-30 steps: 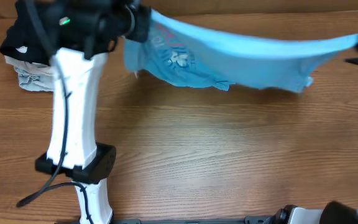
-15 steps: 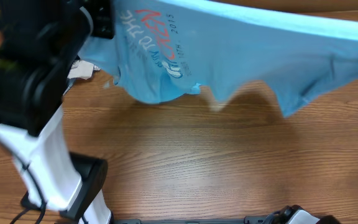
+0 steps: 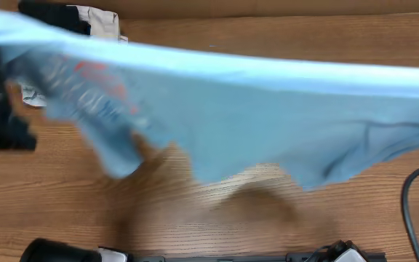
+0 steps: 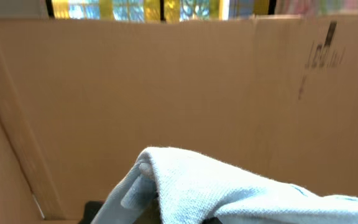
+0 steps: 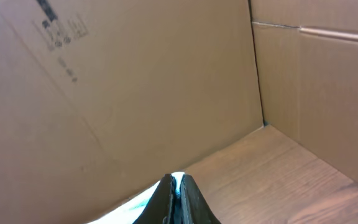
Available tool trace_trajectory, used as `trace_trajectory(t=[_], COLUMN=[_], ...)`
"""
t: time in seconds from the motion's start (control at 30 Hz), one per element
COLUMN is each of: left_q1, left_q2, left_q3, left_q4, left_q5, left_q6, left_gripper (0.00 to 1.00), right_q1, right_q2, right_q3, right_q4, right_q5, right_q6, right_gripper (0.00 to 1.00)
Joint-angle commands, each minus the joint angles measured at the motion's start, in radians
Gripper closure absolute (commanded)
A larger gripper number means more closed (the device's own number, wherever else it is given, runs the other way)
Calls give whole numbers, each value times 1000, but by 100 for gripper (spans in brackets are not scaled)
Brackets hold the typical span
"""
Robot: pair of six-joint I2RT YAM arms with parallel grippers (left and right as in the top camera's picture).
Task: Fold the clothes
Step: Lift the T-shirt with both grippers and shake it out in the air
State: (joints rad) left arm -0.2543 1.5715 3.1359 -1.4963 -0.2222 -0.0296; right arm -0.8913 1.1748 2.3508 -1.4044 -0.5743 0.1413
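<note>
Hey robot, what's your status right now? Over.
Left end effector shut on T-shirt. Right end effector shut on it too. T-shirt stretched midair above the table. Folded clothes pile at far-left edge, partly covered.

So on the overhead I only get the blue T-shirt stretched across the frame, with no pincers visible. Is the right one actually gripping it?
Observer: Yes. The right wrist view shows the right pincer shut, with a thin edge of the T-shirt nipped in it.
Operator: And the left side?
Observer: In the left wrist view the cloth is bunched over the left pincer and covers most of it. It is shut on that bunch.
Operator: What's behind them?
Observer: A cardboard wall with black printing on it. The right wrist view shows where it turns a corner.
</note>
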Motion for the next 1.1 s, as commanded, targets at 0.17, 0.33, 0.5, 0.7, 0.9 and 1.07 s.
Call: trace_trajectory(t=[0.17,0.33,0.5,0.7,0.9,1.07], left_q1=[12,13,56,137,145,145], left_q2=[119,250,390,526,544,520], left_q3=[-71,-134,-171,-171,-169,-167], left_q4=[13,10,29,168,433,538], left_q5=[-66,-66,-10,94,104,104], left_q6=[8,8,8,8,44,64], left_gripper=[96,96,96,96,96,96], right_q1=[-12,-5,69,246,331,327], right_q2=[104,208,343,507,597,600], right_q3=[-2,-2,-2,-2,-2,-1], right_q4=[-24,-23,-1,167,504,670], right_q5=[-18,-142,-129,6,69,65], right_q6=[-100,-150,-169,-134,13,58], right_gripper=[96,96,96,96,96,96])
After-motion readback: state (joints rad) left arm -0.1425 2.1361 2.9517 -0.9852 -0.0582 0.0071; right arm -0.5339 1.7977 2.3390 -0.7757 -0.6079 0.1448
